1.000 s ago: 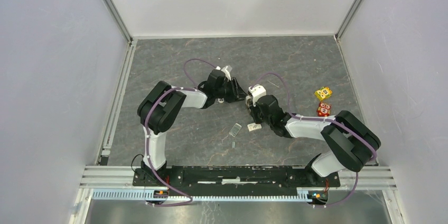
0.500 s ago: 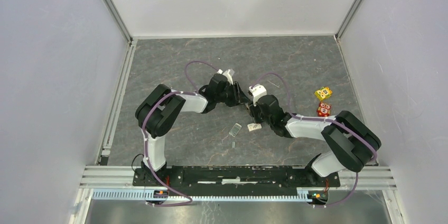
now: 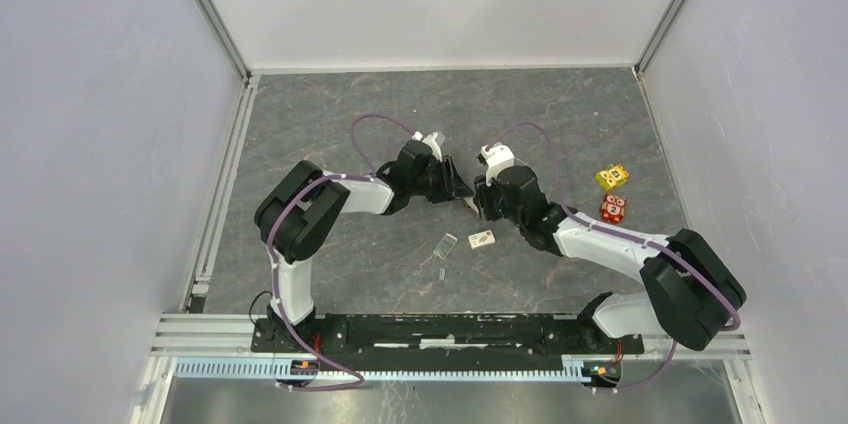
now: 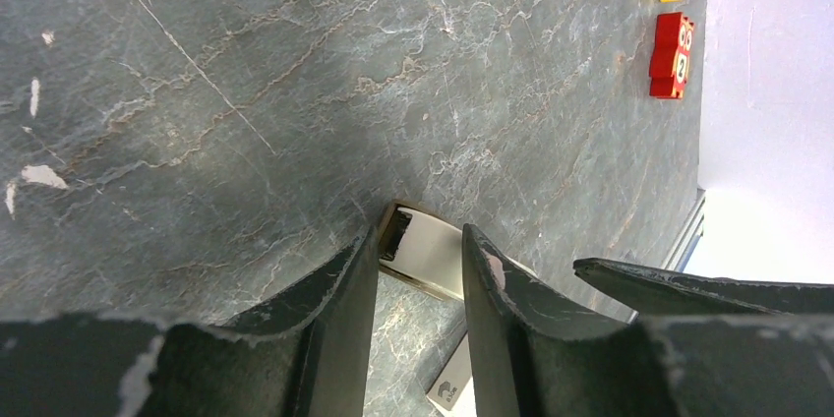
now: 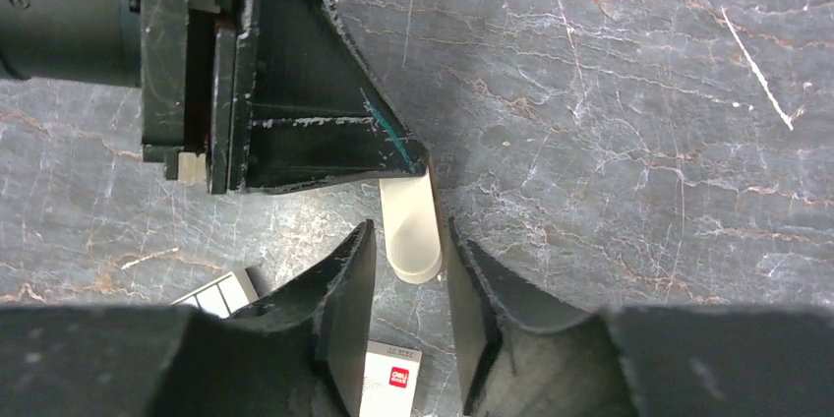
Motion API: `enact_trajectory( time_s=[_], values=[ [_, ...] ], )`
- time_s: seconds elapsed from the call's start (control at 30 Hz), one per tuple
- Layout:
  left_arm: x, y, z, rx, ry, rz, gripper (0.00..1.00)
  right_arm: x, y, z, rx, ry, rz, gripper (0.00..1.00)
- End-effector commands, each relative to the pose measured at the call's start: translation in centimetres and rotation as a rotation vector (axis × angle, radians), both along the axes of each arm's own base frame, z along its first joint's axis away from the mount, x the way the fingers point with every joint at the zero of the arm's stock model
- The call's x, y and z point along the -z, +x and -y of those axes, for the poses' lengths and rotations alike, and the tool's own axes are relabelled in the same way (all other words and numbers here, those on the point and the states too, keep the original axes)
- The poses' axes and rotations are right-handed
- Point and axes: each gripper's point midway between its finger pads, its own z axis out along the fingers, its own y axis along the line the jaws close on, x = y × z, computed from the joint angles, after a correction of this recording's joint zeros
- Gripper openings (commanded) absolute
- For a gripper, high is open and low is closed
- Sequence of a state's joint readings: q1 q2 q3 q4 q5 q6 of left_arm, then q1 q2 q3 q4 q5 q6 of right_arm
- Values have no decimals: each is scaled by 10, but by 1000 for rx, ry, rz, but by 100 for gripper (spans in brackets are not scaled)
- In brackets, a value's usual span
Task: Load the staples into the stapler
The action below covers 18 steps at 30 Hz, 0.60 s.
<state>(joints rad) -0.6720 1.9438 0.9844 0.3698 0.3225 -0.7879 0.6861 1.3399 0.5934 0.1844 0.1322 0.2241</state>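
Stapler (image 5: 412,245): a small cream body; from the right wrist view only its rounded end showed past the black finger in front of it.
Left gripper (image 4: 420,240): closed partway on the stapler, one finger on each side of its body.
Right gripper (image 5: 408,230): jaws parted around the stapler's rounded end, a thin gap on either side, holding nothing.
Staples: too small to make out; I could not tell whether any sat in the stapler.
Staple box (image 3: 481,238): whitish with a red mark, flat on the table (image 3: 330,124), just on the arm-base side of the stapler.
Clear lid (image 3: 446,245): near the stapler, on the same side as the box, a little further toward the left arm.
Cubes: yellow cube (image 3: 612,176) and red cube (image 3: 613,207) lay well apart from the stapler, toward the right wall.
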Motion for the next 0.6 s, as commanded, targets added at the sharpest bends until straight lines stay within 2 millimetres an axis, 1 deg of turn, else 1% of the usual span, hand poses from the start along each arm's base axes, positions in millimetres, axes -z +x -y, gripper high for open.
enact_trajectory(
  time_s=[0.0,0.07,0.17,0.27,0.33,0.4,0.57],
  values=[
    [-9,-6,1,45,33,39,42,-5,11,2,47,7,-4,35],
    [-9,-6,1,48,38,42,40,1,12,2,46,7,-20,31],
    [-7,-7,0,50,49,38,40,17,5,-1,23,7,-65,29],
    [-5,-9,0,55,54,39,40,42,-9,6,31,-3,-123,29],
    [-3,-10,0,56,60,38,39,54,-15,13,47,-14,-142,28],
    [-2,-11,1,57,61,35,39,58,-17,16,55,-19,-145,29],
    [-8,-10,3,62,62,44,39,58,-13,21,78,-49,-134,28]
  ],
)
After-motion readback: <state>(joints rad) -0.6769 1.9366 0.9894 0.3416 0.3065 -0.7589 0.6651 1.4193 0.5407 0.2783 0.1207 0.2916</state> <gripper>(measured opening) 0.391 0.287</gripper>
